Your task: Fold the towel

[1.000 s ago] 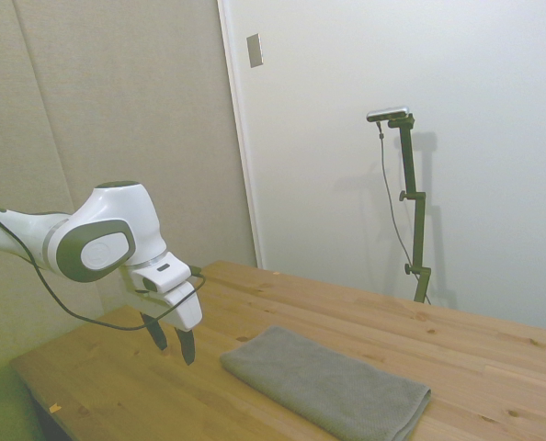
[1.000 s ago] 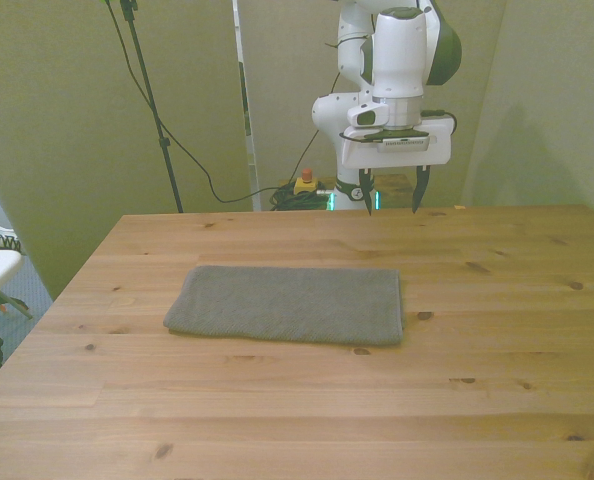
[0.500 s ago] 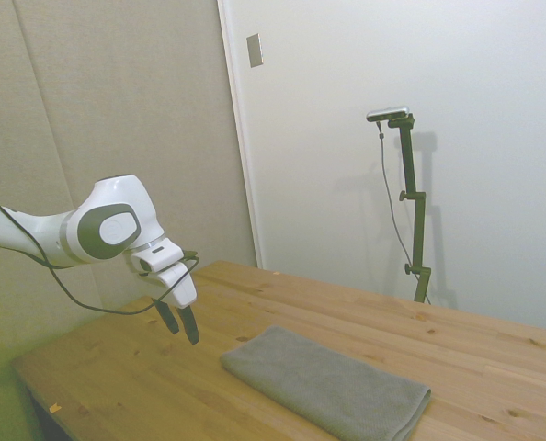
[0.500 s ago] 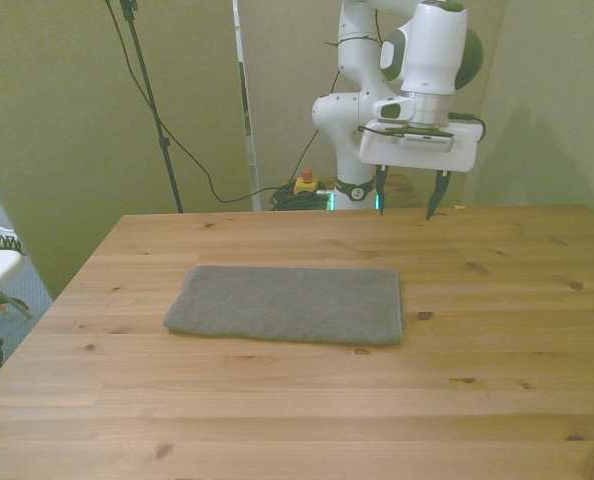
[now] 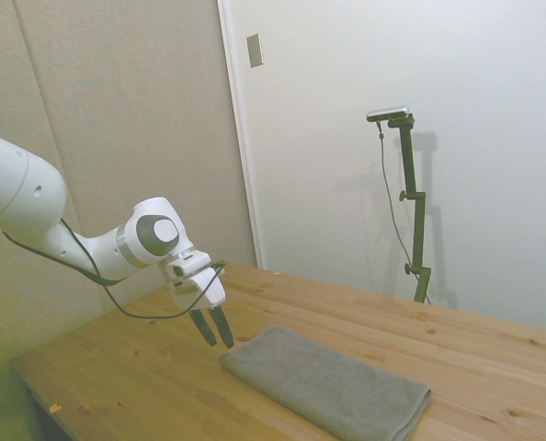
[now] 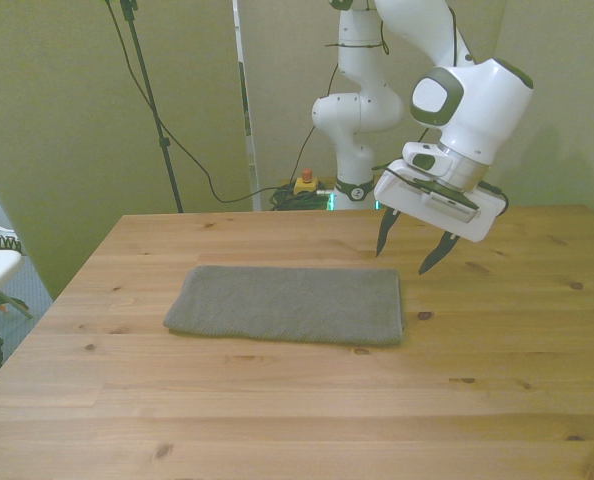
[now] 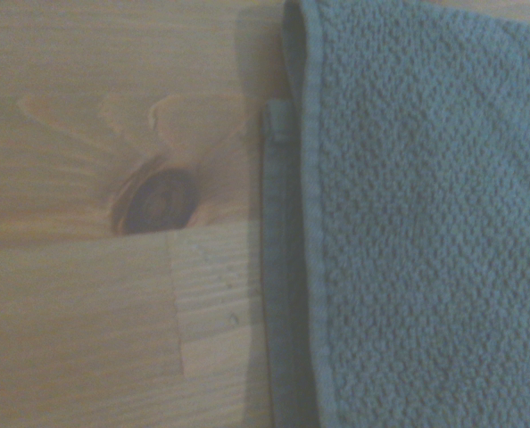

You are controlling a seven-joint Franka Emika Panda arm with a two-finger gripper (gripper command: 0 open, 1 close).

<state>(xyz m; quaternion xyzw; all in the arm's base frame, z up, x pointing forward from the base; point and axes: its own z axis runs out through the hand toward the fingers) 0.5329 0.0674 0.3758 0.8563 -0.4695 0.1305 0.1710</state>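
Here the towel point(image 6: 287, 304) lies flat on the wooden table point(image 6: 297, 410), a grey folded rectangle with its long side running across the front view. The wrist view shows its hemmed edge point(image 7: 287, 267) close up, with a lower layer peeking out beside a dark knot point(image 7: 158, 201) in the wood. The gripper point(image 6: 408, 251) hangs tilted above the table just off the towel's end at the front view's right, fingers point(image 6: 382, 233) spread wide, holding nothing and touching nothing.

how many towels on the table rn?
1. The grey towel lies flat mid-table, already layered; the open gripper hangs above the table off its end at the front view's right.
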